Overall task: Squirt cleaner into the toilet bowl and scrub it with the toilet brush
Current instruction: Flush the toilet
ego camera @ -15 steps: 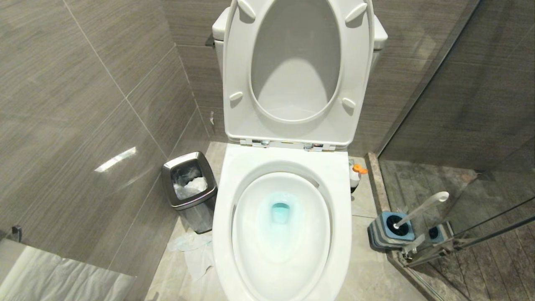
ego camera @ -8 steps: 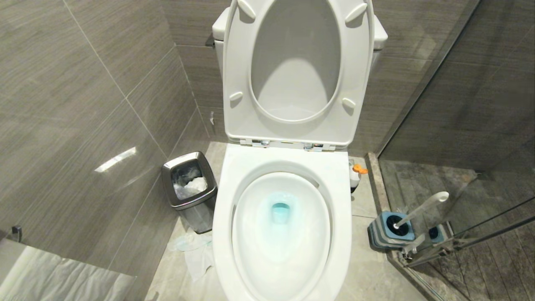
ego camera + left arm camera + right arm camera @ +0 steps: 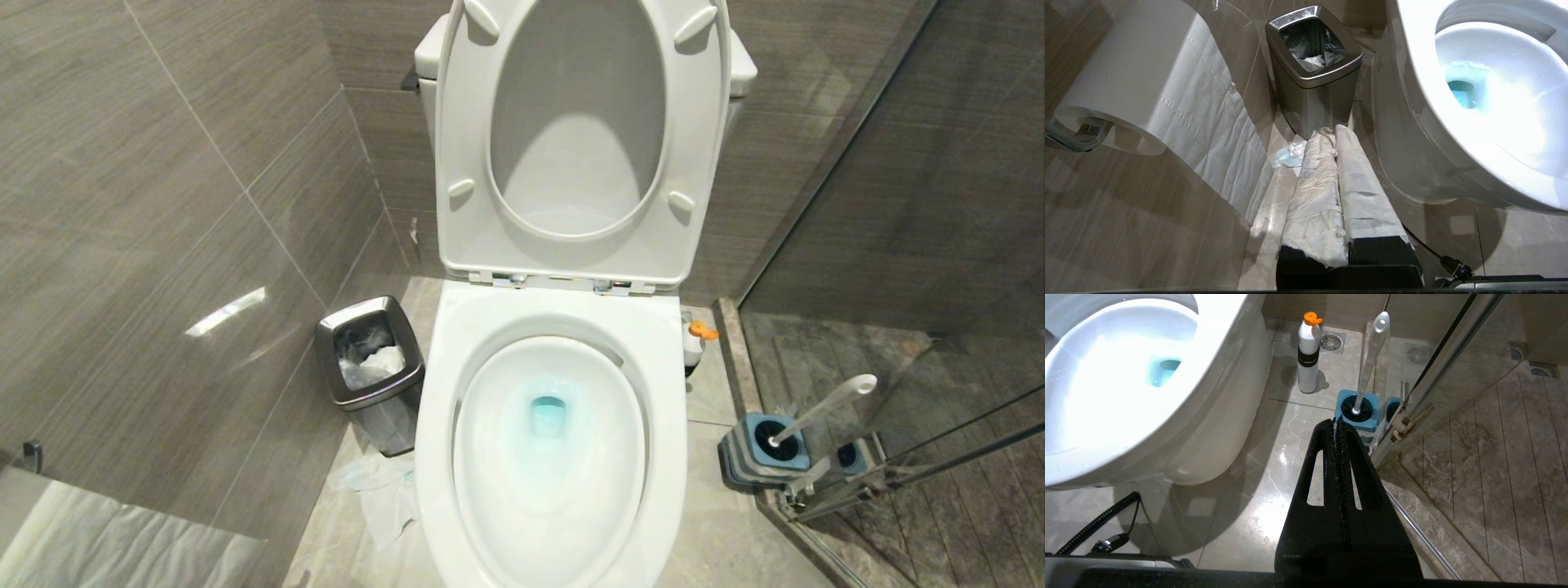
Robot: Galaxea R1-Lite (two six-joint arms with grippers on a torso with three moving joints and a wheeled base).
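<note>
The white toilet bowl [image 3: 669, 359] stands open with seat and lid up, and teal-blue liquid [image 3: 547, 412] pools in its drain. The cleaner bottle [image 3: 695, 341] with the orange cap stands on the floor right of the bowl, also the cleaner bottle [image 3: 1307, 355] in the right wrist view. The toilet brush [image 3: 824, 406] leans in its blue holder [image 3: 751, 457] by the glass door. Neither arm shows in the head view. My left gripper [image 3: 1331, 132], wrapped in white paper, hangs shut and empty beside the bowl [image 3: 1412, 122]. My right gripper [image 3: 1336, 421] is shut and empty, short of the brush holder [image 3: 1357, 412].
A steel bin [image 3: 371, 371] with a liner stands left of the toilet, crumpled paper [image 3: 380, 486] on the floor by it. A paper roll [image 3: 1147, 81] hangs on the left wall. A glass shower door [image 3: 898, 245] closes off the right side. A floor drain [image 3: 1331, 342] lies behind the bottle.
</note>
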